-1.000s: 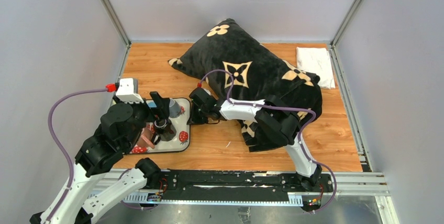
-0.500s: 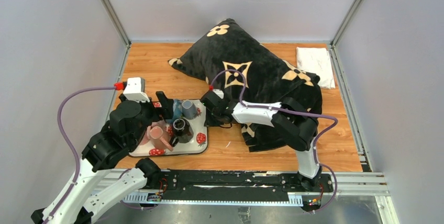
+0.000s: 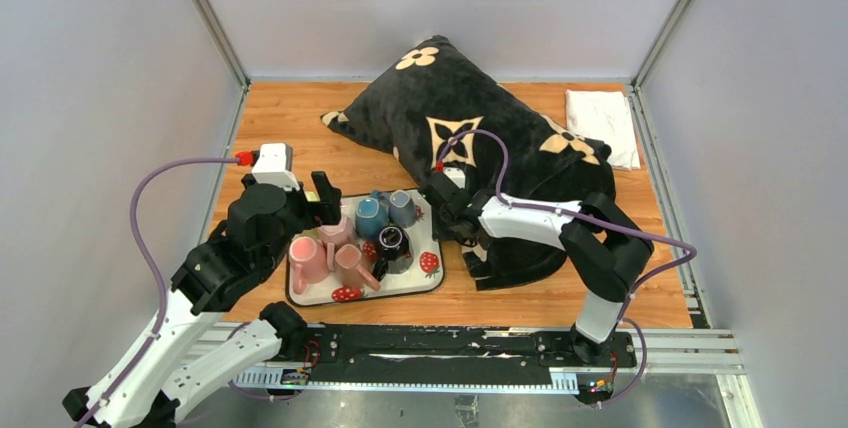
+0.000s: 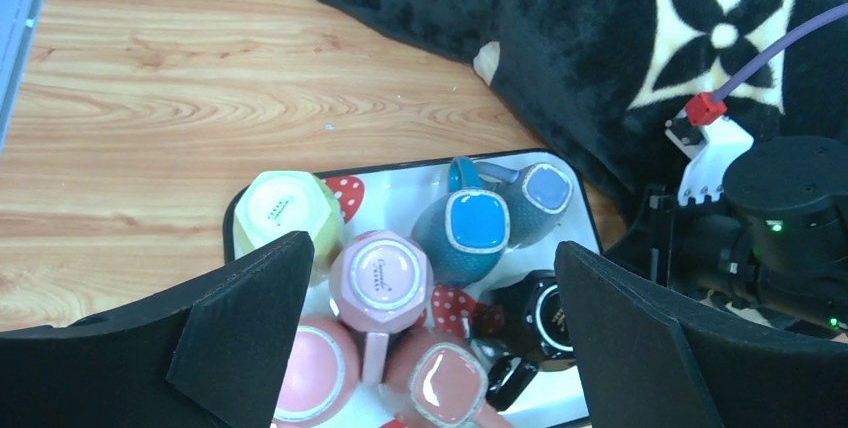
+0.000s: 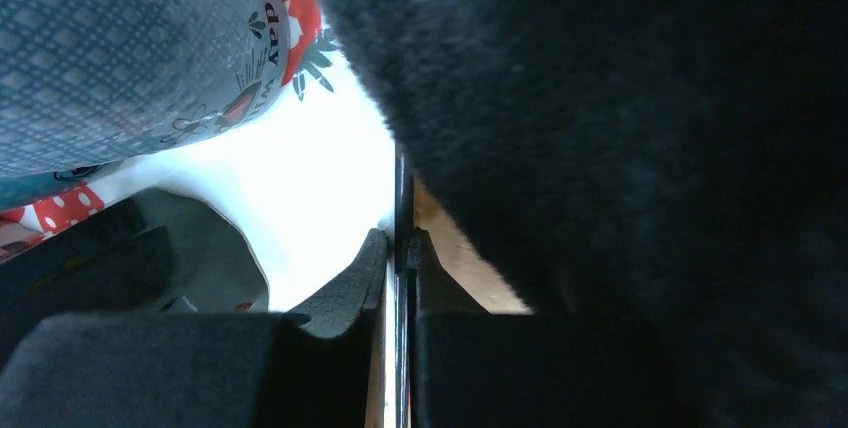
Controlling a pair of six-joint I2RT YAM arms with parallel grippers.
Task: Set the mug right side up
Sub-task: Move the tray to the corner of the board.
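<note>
A white strawberry-print tray (image 3: 415, 283) holds several mugs, all bottom up: a pink hexagonal one (image 4: 381, 278), a teal one (image 4: 465, 228), a grey-blue one (image 4: 540, 193), a black one (image 4: 540, 316), a yellow-green one (image 4: 283, 206) and two more pink ones (image 4: 310, 373). My right gripper (image 3: 445, 216) is shut on the tray's right rim (image 5: 400, 188); its fingers (image 5: 360, 273) pinch the thin edge. My left gripper (image 4: 430, 248) is open and empty above the mugs, its jaws wide apart, and it shows in the top view (image 3: 322, 210).
A large black pillow (image 3: 480, 138) with cream flowers lies right behind the tray and against my right arm. A folded white cloth (image 3: 603, 123) lies at the back right. Grey walls enclose the wooden table (image 3: 290, 128).
The tray with its mugs has slid to the right, held by my right gripper. My left arm has barely moved, staying over the mugs.
</note>
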